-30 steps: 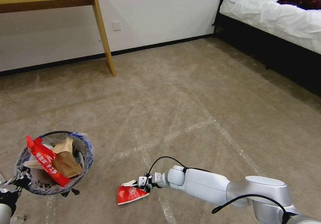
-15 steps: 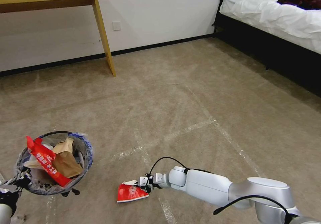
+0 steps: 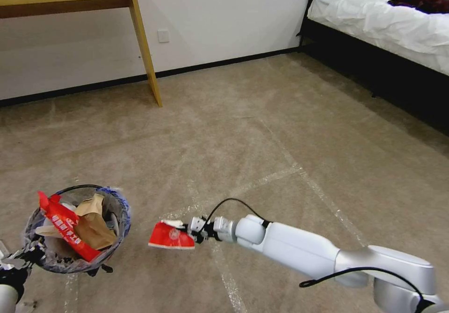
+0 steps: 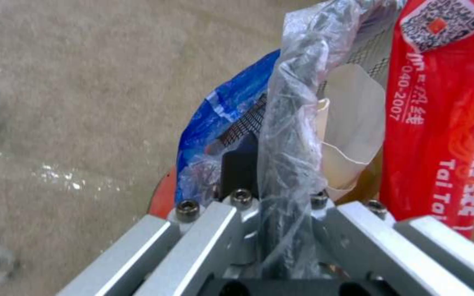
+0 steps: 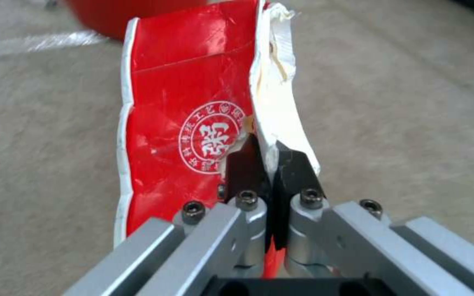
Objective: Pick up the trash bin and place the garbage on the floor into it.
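The floor carries 1 item fewer than 1 second ago. The trash bin, lower left of the head view, hangs clamped at its lined rim in the left gripper. The red wrapper, previously flat on the carpet, is now raised toward the bin. The right wrist view shows the right gripper pinching its torn white edge.

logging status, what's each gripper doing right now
Left gripper: shut on the bin rim and liner.
Right gripper: shut on a red wrapper, held off the floor.
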### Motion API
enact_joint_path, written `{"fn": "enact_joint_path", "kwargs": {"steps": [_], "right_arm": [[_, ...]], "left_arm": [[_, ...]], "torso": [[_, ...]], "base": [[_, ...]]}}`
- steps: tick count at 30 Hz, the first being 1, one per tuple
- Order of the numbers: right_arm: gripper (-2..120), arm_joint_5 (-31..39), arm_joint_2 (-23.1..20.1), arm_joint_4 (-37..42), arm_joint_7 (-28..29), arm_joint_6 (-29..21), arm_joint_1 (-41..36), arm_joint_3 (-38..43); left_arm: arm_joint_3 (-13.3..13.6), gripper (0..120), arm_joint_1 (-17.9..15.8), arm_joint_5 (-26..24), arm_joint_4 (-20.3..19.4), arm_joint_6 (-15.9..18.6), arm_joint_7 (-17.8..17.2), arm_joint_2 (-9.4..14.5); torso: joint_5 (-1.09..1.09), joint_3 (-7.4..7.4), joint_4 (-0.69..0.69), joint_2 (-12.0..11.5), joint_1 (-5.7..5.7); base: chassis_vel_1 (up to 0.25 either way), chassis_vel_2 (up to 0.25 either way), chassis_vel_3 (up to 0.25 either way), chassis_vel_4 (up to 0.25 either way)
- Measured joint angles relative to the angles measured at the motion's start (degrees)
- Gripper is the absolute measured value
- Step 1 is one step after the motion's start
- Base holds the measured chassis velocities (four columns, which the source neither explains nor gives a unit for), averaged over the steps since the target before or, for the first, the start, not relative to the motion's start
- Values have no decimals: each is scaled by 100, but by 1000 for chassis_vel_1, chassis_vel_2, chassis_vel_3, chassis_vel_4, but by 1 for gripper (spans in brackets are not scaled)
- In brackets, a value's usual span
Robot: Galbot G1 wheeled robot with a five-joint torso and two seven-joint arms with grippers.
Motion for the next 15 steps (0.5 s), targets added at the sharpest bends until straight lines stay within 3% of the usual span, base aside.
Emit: {"fn": "enact_joint_path", "kwargs": {"steps": [15], "right_arm": [[0,495,-594,1463,123,-323,570,912]], "left_arm": [[-16,1,-60,-214,-25,128,-102,77]], "torso": [[0,0,0,0,0]], "base": [[0,0,0,0]]}}
